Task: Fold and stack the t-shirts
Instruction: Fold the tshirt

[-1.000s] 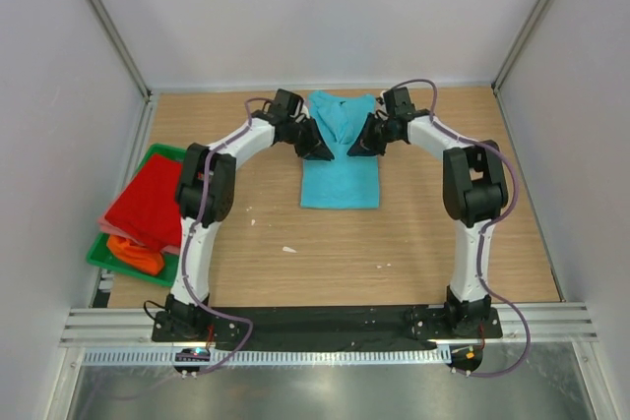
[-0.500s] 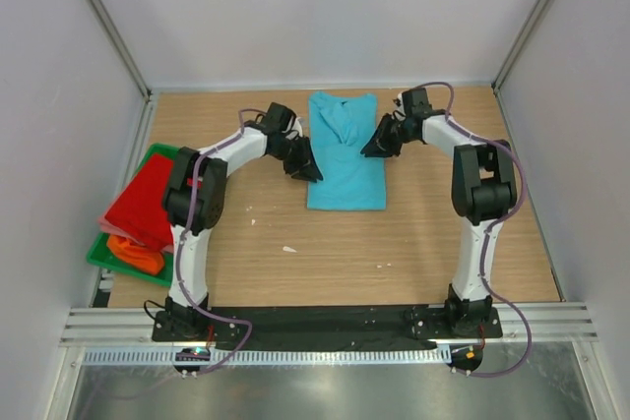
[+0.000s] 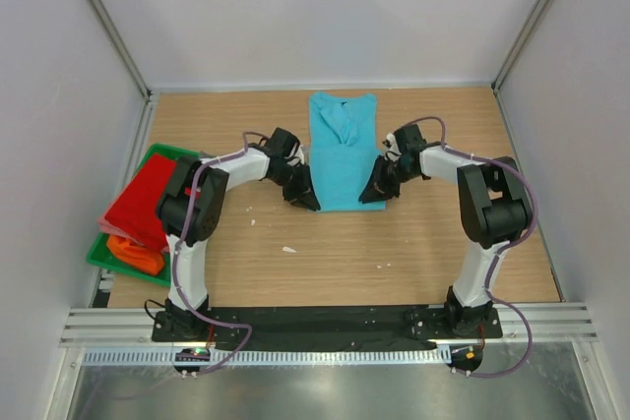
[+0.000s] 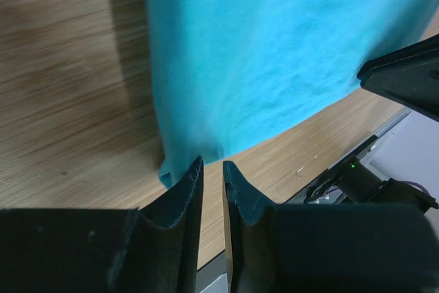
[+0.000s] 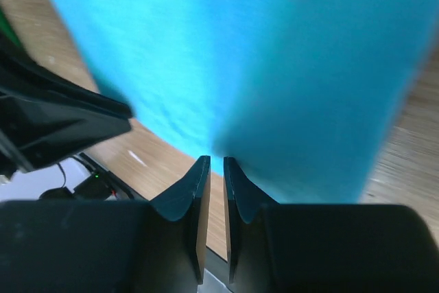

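Turquoise shirt lies as a narrow strip mid-table, collar far. Left gripper and right gripper sit at its near corners, jaws almost together, no cloth seen between them, probably placed to take the hem and fold it away. Red shirt and orange shirt lie in the green tray, left.

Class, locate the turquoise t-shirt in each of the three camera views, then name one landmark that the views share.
Top external: the turquoise t-shirt lies flat at mid-table, towards the far side.
Left wrist: it fills the upper middle and right, with one corner reaching down to lower centre-left.
Right wrist: it covers most of the upper frame.
Shared landmark: the wooden tabletop under the shirt.
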Controlling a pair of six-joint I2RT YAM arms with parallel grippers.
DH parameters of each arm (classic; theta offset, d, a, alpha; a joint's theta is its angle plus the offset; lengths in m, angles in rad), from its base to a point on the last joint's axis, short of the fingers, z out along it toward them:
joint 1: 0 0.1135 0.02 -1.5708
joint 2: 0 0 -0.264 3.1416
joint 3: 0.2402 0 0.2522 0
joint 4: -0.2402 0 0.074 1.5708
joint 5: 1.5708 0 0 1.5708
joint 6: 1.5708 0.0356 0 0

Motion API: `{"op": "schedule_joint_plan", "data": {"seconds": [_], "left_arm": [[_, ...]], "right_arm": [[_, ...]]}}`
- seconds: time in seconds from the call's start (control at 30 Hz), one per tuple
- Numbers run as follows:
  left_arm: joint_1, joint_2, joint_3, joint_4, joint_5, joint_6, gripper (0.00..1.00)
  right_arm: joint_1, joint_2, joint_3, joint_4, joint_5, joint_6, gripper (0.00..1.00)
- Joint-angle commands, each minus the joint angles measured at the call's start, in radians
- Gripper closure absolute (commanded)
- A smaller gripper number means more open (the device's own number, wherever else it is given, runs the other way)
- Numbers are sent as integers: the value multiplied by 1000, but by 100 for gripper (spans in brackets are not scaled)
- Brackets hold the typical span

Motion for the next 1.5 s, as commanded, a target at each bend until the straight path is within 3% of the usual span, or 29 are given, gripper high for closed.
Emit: {"op": "schedule_joint_plan", "data": {"seconds": [0.0,0.57,0.83,1.0,1.03,1.13,1.3,1.47], "left_arm": [[7,-2,-42,44,-27,-13,82],[-15,-143,-352,99,-72,-57,85],[-133,-327,-504,123,-129,-149,84],[-159,-537,-524,90,-176,-226,65],[-159,-566,-526,79,-188,-241,57],[-159,-619,-524,68,-219,-269,46],[-157,-570,-518,186,-189,-379,44],[-166,-510,-553,298,-193,-543,49]], "right_arm": [[-36,-45,-65,34,31,-38,81],[-81,-215,-473,85,51,-3,81],[-81,-269,-492,80,33,-35,78],[-82,-396,-414,-103,158,-15,64],[-81,-475,-403,-134,192,-4,55],[-81,-612,-420,-216,292,39,38],[-82,-726,-487,-178,318,109,34],[-99,-789,-555,-121,321,181,33]]}}
